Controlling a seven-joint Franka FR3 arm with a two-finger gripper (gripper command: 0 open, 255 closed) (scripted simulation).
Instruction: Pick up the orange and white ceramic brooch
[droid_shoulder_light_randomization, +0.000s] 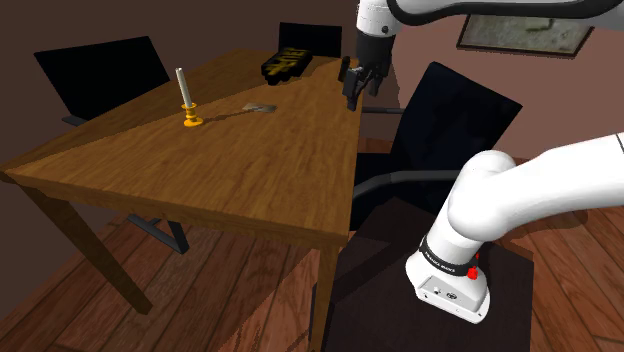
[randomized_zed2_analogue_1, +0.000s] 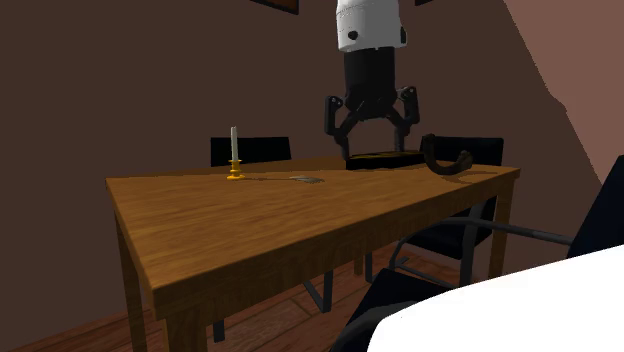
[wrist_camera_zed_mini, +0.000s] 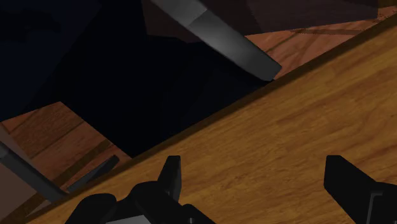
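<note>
Brooch (droid_shoulder_light_randomization: 259, 107): small, flat, greyish, lying toward the wooden table's (droid_shoulder_light_randomization: 250, 175) far end, near a white candle in an orange holder (droid_shoulder_light_randomization: 188, 104). Gripper (droid_shoulder_light_randomization: 358, 96): fingers spread, nothing between them, over the chair-side edge, well apart.

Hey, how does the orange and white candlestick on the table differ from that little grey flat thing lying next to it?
The candlestick stands upright, while the grey piece lies flat. The candlestick has an orange base and a white stem; the grey piece is one dull grey. The candlestick rises clearly higher than the grey piece. Both rest on the wooden table, apart from each other, and the open gripper touches neither.
</note>
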